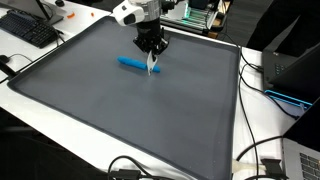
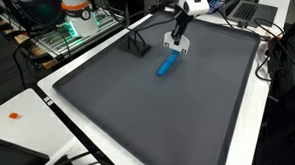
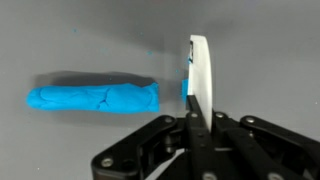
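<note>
We find the gripper [image 3: 195, 125] clenched on a thin white plastic blade [image 3: 199, 70], which it holds upright, edge-on to the wrist view. A small blue smear marks the blade's side. The blue clay roll [image 3: 93, 98] lies flat on the dark grey mat [image 1: 120, 110], at nine o'clock from the blade, just beside it with a narrow gap. In both exterior views the roll [image 1: 131, 63] [image 2: 166, 65] sits on the mat's far half, directly beside the gripper [image 1: 152, 50] [image 2: 176, 42].
</note>
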